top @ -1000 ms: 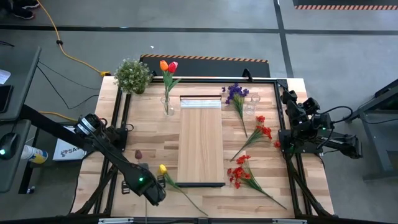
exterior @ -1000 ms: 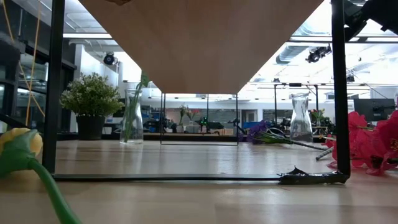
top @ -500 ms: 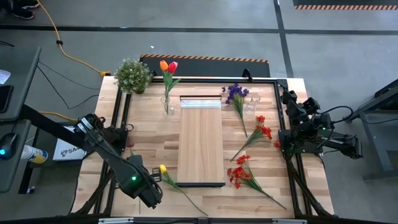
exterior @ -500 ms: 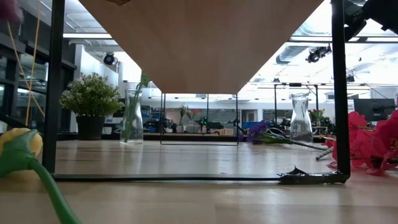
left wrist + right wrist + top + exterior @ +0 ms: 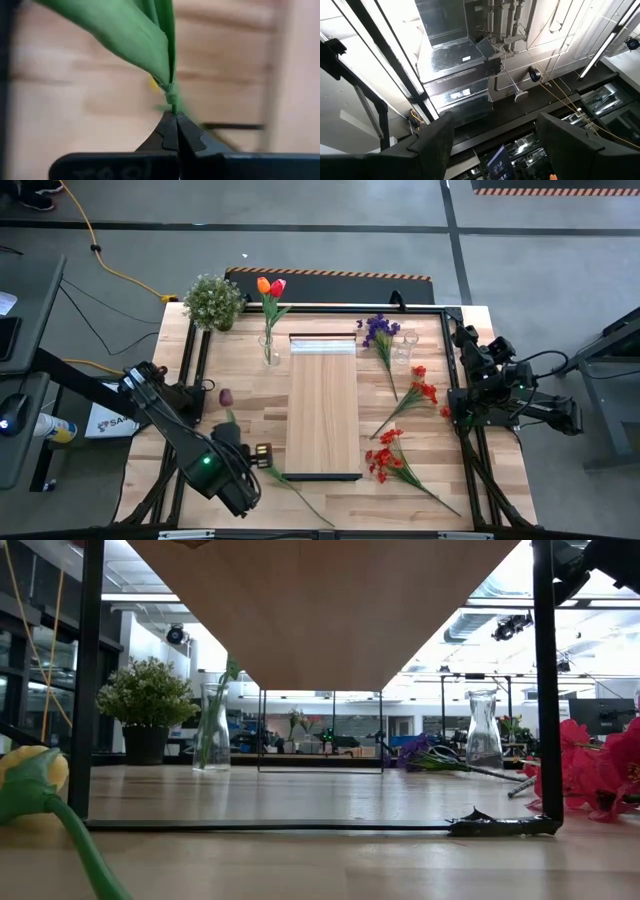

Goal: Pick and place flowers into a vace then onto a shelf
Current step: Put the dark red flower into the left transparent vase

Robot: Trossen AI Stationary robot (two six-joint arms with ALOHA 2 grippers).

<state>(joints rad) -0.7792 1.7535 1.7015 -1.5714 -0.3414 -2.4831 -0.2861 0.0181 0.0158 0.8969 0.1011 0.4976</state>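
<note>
Lifted since a moment ago, dark purple tulip [image 5: 225,396] hangs over the table [image 5: 240,375], its stem clenched in the left gripper [image 5: 173,120]; right gripper [image 5: 495,145] stands parted, empty.

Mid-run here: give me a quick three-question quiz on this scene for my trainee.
1. True or false: the left gripper is shut on a green stem.
2. How many tulips stand in the vase near the potted plant? A) none B) two C) four
3. Fill in: the right gripper sits open at the table's ____ edge.
Key: 1 true; 2 B; 3 right.
</note>
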